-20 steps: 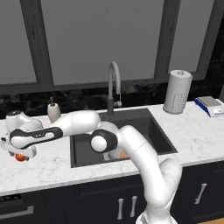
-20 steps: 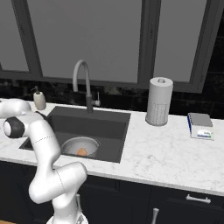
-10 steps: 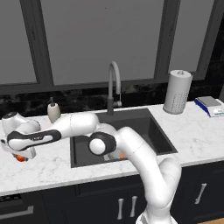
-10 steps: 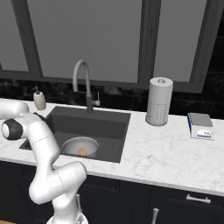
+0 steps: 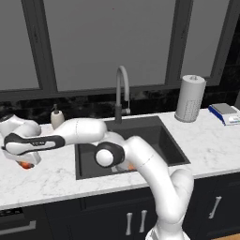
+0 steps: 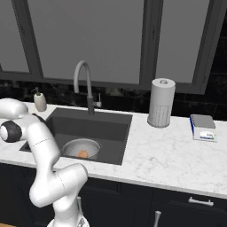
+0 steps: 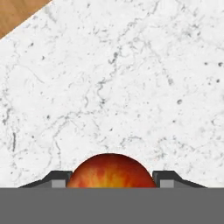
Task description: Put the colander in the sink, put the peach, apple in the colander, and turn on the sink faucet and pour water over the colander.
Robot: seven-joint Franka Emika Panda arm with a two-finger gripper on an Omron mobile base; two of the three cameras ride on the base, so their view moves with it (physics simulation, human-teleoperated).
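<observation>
Peach [image 6: 83, 154] in colander [image 6: 71, 146], apparently.

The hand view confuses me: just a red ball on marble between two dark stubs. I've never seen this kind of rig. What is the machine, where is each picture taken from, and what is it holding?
The machine is a white jointed arm on a base in a rendered kitchen. Two cameras ride on the base, behind the arm to its left and right, and look over the marble counter. A third sits on the hand and looks along the tool.

In the hand view, the two dark stubs are the tool's finger tips, closed against the sides of the apple, which is being lifted just off the counter. In the left base view the arm reaches far left of the sink, and the apple shows as a red spot under the hand.

In the right base view, the colander lies in the sink with the peach inside. The faucet runs no water. A soap dispenser, paper towel roll and small scale stand on the counter.
</observation>
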